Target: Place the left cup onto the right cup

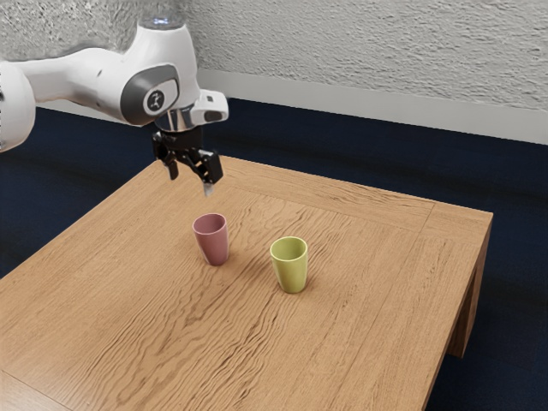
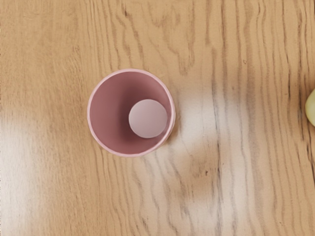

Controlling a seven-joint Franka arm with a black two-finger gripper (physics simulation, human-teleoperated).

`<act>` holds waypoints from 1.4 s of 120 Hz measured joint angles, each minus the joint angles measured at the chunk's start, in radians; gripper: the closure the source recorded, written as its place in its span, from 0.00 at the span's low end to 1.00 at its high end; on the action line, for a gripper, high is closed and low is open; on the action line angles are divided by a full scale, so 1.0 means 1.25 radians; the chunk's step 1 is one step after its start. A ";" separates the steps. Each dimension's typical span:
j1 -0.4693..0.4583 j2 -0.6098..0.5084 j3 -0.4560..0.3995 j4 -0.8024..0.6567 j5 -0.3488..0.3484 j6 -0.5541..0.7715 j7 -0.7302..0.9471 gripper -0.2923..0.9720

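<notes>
So this looks like the approach step, nothing has been picked up yet. The black gripper [image 1: 190,175] is seen hanging above the pink cup [image 1: 211,239], well clear of its rim, and its fingers are spread apart with nothing between them. The pink cup is stood upright on the wooden table [image 1: 171,342], mouth up, with the yellow-green cup [image 1: 289,264] parked near it toward the exterior view's right, not touching. In the wrist view the pink cup [image 2: 131,112] is looked straight down into, so the hand is pretty much lined up over it already, and just a sliver of the yellow-green cup [image 2: 311,107] is caught at the edge.

Next move, as it's judged: a straight descent is called for, until one wall of the pink cup is straddled by the fingers, then a squeeze. The rim is thin, so a bit of offset from centre will be needed or the cup could get tipped
</notes>
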 joint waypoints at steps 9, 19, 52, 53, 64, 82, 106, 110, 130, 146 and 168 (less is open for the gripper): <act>0.005 0.006 0.001 0.000 0.000 0.009 0.001 0.23; 0.008 0.011 0.002 0.000 0.000 0.017 0.001 0.23; 0.009 0.023 0.002 -0.022 0.000 0.042 0.002 0.23; 0.009 0.023 0.002 -0.023 0.000 0.043 0.002 0.23; 0.009 0.026 0.002 -0.033 0.000 0.056 0.003 0.23; 0.014 0.037 0.002 -0.036 0.000 0.074 0.003 0.23; 0.024 0.056 0.002 -0.037 0.001 0.093 0.004 0.23; 0.025 0.059 0.002 -0.037 0.001 0.096 0.004 0.23; 0.026 0.065 0.002 -0.039 0.001 0.107 0.004 0.23; 0.027 0.066 0.000 -0.046 0.001 0.117 0.003 0.23; 0.025 0.063 -0.006 -0.047 0.001 0.121 0.001 0.23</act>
